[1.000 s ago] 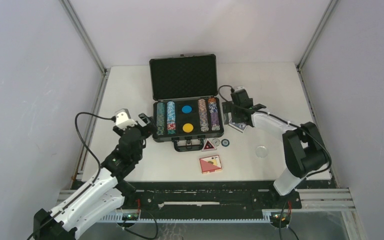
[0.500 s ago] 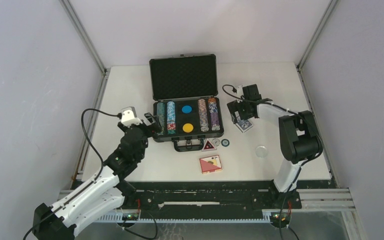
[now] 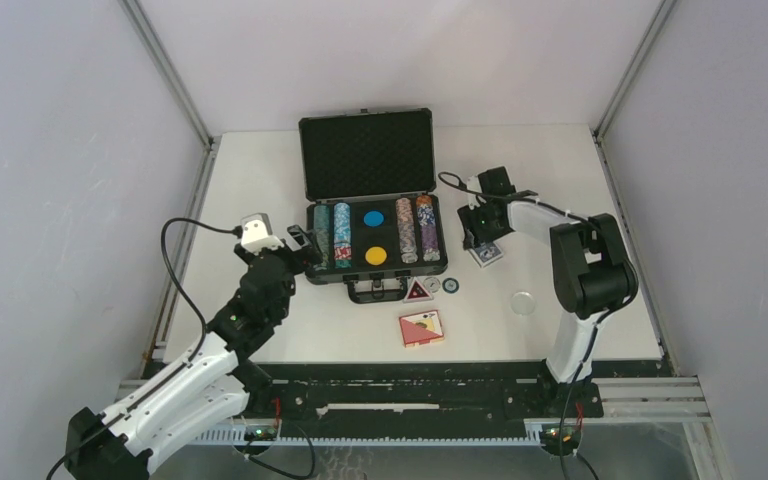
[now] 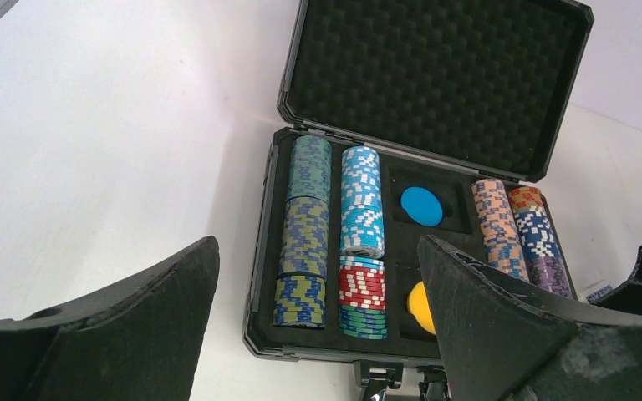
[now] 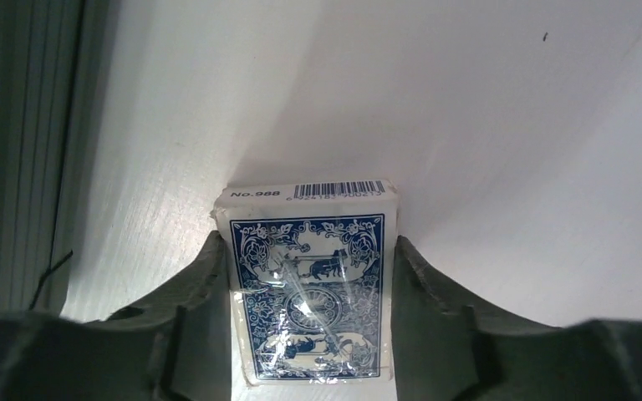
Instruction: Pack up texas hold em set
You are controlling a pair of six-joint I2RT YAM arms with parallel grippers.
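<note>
Right gripper [image 5: 309, 251] clamped on blue card deck [image 5: 308, 309] just right of open black briefcase [image 4: 435, 92]; left gripper [image 4: 318, 251] spread wide, facing chip rows [image 4: 359, 209] from briefcase's left side

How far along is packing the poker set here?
Done: chip rows sit in the open case. In hand: the right gripper is shut on the blue deck just right of the case. Remaining: the red deck, triangular button and round buttons lie on the table in front; lid open. The left gripper is open, empty.
</note>
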